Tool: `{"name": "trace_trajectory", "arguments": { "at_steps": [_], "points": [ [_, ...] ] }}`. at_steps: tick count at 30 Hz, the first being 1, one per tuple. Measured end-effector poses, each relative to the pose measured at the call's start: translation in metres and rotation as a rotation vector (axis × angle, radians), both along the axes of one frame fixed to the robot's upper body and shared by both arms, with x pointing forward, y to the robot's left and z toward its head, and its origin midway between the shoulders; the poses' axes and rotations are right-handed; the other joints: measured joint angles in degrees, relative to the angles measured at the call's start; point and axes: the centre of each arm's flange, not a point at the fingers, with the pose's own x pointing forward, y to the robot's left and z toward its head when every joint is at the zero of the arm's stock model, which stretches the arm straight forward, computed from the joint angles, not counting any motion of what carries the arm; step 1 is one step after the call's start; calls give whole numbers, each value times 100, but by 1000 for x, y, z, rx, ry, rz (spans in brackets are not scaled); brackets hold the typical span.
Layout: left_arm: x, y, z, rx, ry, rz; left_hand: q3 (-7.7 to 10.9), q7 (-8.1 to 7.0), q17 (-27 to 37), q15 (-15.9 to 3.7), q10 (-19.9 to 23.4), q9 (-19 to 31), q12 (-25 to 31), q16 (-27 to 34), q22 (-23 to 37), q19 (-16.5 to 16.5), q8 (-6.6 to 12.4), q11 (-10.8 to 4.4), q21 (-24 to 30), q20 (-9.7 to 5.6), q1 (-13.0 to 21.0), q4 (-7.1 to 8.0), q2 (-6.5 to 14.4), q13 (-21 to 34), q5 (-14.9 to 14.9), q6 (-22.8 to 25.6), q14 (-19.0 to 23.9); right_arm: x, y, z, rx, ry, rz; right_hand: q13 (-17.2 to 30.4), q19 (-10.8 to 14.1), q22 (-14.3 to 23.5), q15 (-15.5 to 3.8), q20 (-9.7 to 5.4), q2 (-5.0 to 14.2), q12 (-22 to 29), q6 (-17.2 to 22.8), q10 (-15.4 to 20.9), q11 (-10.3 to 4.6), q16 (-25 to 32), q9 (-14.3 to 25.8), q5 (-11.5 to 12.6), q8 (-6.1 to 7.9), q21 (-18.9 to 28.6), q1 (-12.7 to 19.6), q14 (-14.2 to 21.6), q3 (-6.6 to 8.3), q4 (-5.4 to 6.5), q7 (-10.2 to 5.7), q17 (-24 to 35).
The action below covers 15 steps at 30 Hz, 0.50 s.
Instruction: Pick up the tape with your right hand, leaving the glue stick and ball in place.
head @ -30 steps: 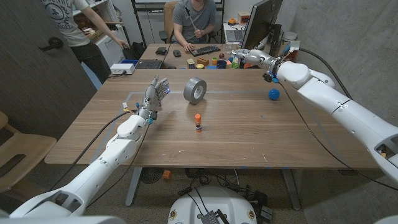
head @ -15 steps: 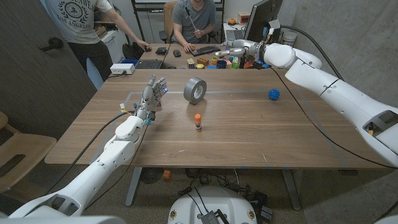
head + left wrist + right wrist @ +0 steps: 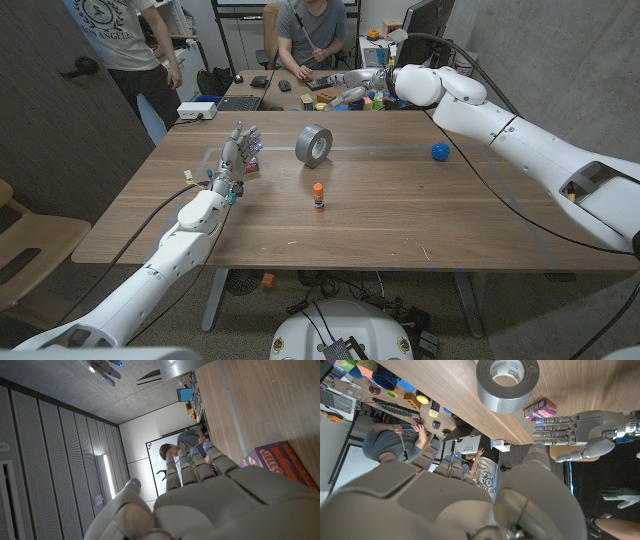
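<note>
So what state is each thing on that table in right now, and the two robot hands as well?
tape: standing on its edge on the table, untouched.
glue stick: upright, orange cap on, nearer the robot than the tape.
ball: resting on the table, apart from the rest.
right hand: in the air past the table's far edge, holding nothing.
left hand: fingers up and apart, holding nothing.

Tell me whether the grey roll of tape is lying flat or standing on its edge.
Standing on its edge: the grey roll of tape rests on its curved rim on the wooden table, its open core facing sideways.
</note>
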Motion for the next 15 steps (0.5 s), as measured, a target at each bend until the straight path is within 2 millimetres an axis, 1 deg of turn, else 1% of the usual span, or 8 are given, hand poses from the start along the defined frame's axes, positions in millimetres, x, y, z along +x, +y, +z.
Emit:
{"name": "trace_trajectory", "arguments": {
  "at_steps": [2,4,5,8,9,12,13,15],
  "points": [
    [-2,1,-1,2,1,0,0,20,0,27,1,0,0,0,0,0,0,1,0,0,0,0,0,0,0,20,28,-1,1,-2,-32,-6,-5,0,-21,0,-4,-21,-3,0,-70,-89,-36,0,0,42,0,-21,96,-81,13,-17,-8,5],
    [-5,1,-3,5,0,-1,0,20,0,27,25,0,0,0,0,0,0,-23,0,0,0,0,0,0,0,20,28,-2,3,-5,-86,-18,-11,0,-60,0,-9,-60,-10,0,-91,-157,-73,0,0,109,0,-64,208,-131,15,-62,-30,5],
    [-6,2,-2,1,-7,-1,0,24,0,27,31,0,9,0,0,0,0,-29,0,0,0,0,0,0,0,23,29,4,19,3,-117,-21,-14,5,-60,0,-12,-60,-22,0,-111,-180,-90,0,0,136,0,-82,278,-151,15,-63,-51,5],
    [-9,2,-5,4,-6,-3,0,18,0,13,105,0,29,0,0,0,30,-41,0,0,0,0,0,0,0,167,60,3,21,-1,-184,-39,-24,29,-101,0,-21,-101,-15,0,-194,-277,-133,0,12,221,0,-102,461,-243,39,-86,-70,5],
    [-12,3,-5,2,-13,-2,0,17,0,8,186,0,68,0,0,0,87,-60,13,0,0,0,0,4,0,296,107,7,36,4,-234,-48,-28,29,-101,0,-8,-101,-1,0,-215,-307,-163,0,25,265,0,-123,540,-257,55,-102,-91,5],
    [-15,4,-7,3,-13,-2,-17,21,0,19,329,29,110,37,-7,62,167,-102,23,-1,0,17,0,26,0,512,184,6,39,1,-289,-65,-34,29,-122,0,-31,-121,39,0,-238,-381,-237,0,27,377,0,-144,735,-292,80,-127,-114,4],
    [-16,6,-7,-1,-16,2,-17,40,16,19,329,29,110,37,-12,62,167,-102,23,-1,0,17,0,26,0,531,184,11,47,4,-318,-68,-41,29,-127,-1,-14,-127,62,0,-265,-409,-265,0,27,421,0,-163,816,-309,94,-141,-141,5],
    [-19,7,-8,-2,-17,4,-17,51,29,-3,329,29,110,60,-16,62,167,-102,23,-1,0,17,0,26,0,541,206,11,50,2,-363,-85,-44,29,-130,0,0,-175,111,0,-275,-466,-322,0,27,491,0,-166,956,-323,110,-157,-154,4]
  ]
}}
